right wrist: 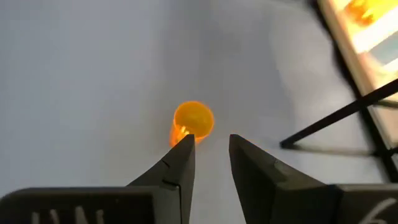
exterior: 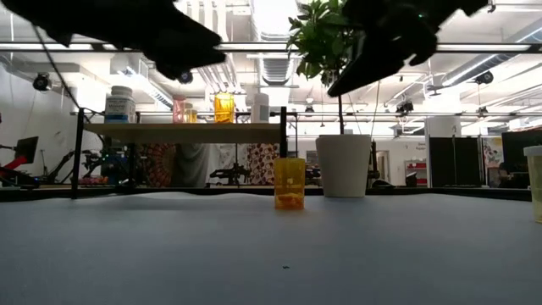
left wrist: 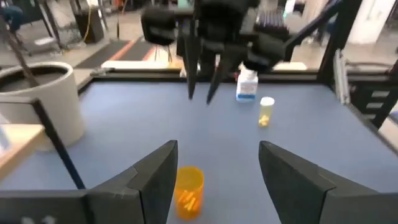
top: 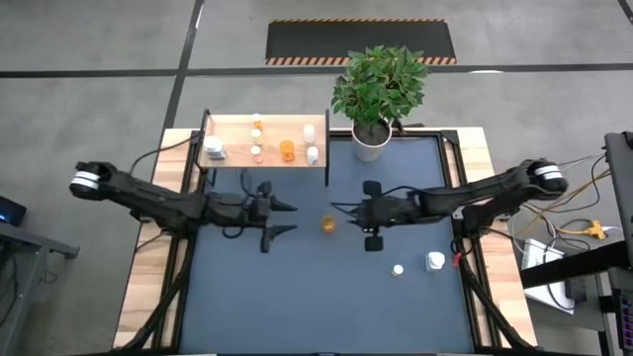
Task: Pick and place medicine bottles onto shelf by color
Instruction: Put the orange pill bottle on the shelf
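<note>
A translucent orange bottle (top: 328,223) stands upright on its base on the dark blue tabletop, near the middle; no cap shows on it (exterior: 289,183). My left gripper (top: 289,218) is open just to the bottle's left, raised off the table, and the bottle (left wrist: 188,191) shows ahead between its fingers. My right gripper (top: 338,211) hovers above and just right of the bottle, fingers a little apart, with the bottle (right wrist: 193,121) beyond its tips. The wood shelf (top: 237,131) stands at the far left and carries several white and orange bottles.
Two small bottles stand on the table toward the near right: a pale-capped one (top: 398,269) and a white one (top: 435,261). A white plant pot (top: 371,143) with a green plant stands at the far edge, right of the shelf. The near half of the tabletop is otherwise bare.
</note>
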`<state>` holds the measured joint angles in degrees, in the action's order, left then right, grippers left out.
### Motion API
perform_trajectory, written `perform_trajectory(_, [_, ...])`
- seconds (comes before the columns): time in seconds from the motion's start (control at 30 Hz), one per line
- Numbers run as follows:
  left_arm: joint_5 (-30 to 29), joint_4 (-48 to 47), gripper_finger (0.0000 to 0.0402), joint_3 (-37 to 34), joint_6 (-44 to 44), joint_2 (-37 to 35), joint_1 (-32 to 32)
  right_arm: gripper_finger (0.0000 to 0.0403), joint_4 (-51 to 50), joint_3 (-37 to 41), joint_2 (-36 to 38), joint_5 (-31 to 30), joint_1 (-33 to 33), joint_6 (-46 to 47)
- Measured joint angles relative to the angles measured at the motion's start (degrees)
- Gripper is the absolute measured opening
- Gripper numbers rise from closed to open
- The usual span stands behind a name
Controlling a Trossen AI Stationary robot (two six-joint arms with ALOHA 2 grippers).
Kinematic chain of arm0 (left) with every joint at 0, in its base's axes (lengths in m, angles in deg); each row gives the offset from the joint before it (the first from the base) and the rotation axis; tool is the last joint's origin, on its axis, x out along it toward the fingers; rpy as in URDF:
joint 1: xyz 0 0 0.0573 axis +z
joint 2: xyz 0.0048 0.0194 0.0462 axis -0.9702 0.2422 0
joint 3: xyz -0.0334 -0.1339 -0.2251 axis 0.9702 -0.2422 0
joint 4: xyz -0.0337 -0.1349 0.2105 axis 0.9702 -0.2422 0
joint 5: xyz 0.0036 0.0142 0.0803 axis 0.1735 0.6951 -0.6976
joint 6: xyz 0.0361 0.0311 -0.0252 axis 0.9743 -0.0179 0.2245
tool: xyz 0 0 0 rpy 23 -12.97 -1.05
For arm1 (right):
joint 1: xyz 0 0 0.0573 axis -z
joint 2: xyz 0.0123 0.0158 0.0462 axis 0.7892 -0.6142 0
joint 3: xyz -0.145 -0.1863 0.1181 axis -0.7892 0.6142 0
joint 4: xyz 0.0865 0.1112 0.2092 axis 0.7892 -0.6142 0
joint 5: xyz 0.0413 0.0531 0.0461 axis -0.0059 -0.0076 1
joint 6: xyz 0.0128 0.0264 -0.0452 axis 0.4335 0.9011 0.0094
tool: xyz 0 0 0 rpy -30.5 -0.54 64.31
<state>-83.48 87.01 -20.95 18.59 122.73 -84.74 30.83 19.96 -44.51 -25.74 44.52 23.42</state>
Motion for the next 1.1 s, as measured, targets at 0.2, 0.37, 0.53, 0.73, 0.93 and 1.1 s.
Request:
perform_trajectory(0.2, [1.0,-0.1,0.0209,7.6,3.8,11.5,0.0,0.0071,11.3,10.5,9.4,0.0,0.1,-6.4])
perform_trajectory(0.37, [2.8,-9.0,0.0208,16.1,4.6,19.8,0.3,0.0058,13.4,15.5,16.6,0.0,0.1,-9.8])
perform_trajectory(0.53, [3.3,-28.6,0.0207,29.0,4.9,27.3,0.9,0.0052,13.2,19.1,22.9,0.0,0.1,-10.9])
perform_trajectory(0.73, [5.4,-38.3,0.0207,39.2,7.6,36.9,2.0,0.0052,13.2,23.0,27.8,0.0,0.1,-11.1])
perform_trajectory(0.93, [5.9,-41.7,0.0207,42.9,6.3,41.3,3.8,0.0052,13.2,25.9,30.2,0.0,0.1,-11.1])
perform_trajectory(1.1, [5.8,-42.8,0.0207,42.5,1.5,41.3,5.4,0.0052,13.4,26.7,30.6,0.0,0.1,-11.1])
